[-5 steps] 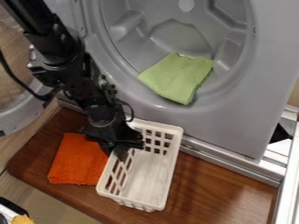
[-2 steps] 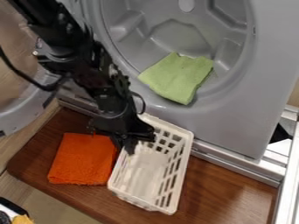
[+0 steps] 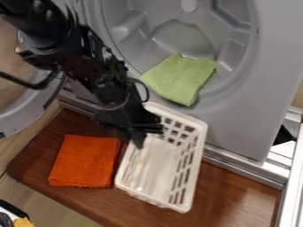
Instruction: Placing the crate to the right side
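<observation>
1. The crate [image 3: 193, 166] is held above the bench [image 3: 237, 188] at about six o'clock, open side up, its long sides running roughly from half past twelve to half past six. It is white, slotted like a basket, with a smooth rim.
2. From where I stand, the end effector [image 3: 139, 138] is just below the middle, over the crate's wall on its ten o'clock side. It is clamped on that wall. The black arm [image 3: 95, 66] comes in from eleven o'clock and covers the crate's far left corner.
3. A small mark on the door [image 3: 24, 116], out at nine o'clock, is too small to make out. The door is a rounded grey ring, cut off by the edge.
4. Something yellow [image 3: 24, 222] at half past seven is cut off too.
5. The orange cloth [image 3: 86, 162], fuzzy and roughly rectangular, lies flat between seven and eight o'clock, just beside the crate.
6. The green cloth [image 3: 180, 79], soft and folded, lies at one o'clock in the grey washer [image 3: 254, 102], on the opening's curved lower part.
7. The bench is glossy brown wood with visible grain; a shiny rail [image 3: 288, 188] stands at four o'clock.
</observation>
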### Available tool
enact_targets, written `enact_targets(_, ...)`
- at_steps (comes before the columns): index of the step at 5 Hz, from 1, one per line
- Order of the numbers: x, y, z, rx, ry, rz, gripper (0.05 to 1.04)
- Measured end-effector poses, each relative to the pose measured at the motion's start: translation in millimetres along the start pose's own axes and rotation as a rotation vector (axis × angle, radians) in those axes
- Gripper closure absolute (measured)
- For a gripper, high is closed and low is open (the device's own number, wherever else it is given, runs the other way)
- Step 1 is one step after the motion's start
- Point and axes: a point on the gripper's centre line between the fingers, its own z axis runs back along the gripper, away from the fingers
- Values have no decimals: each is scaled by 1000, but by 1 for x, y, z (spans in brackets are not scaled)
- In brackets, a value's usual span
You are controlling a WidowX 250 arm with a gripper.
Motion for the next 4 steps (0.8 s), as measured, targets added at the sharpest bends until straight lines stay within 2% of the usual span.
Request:
enact_targets(1, -1, -19, -2, -49, -1, -15, 993)
enact_targets(2, -1, -51, -6, -138, -25, -45, 993)
enact_targets(3, -6, -76, -16, -192, -6, -68, 993)
enact_targets(4, -14, -92, -27, -211, 29, -83, 993)
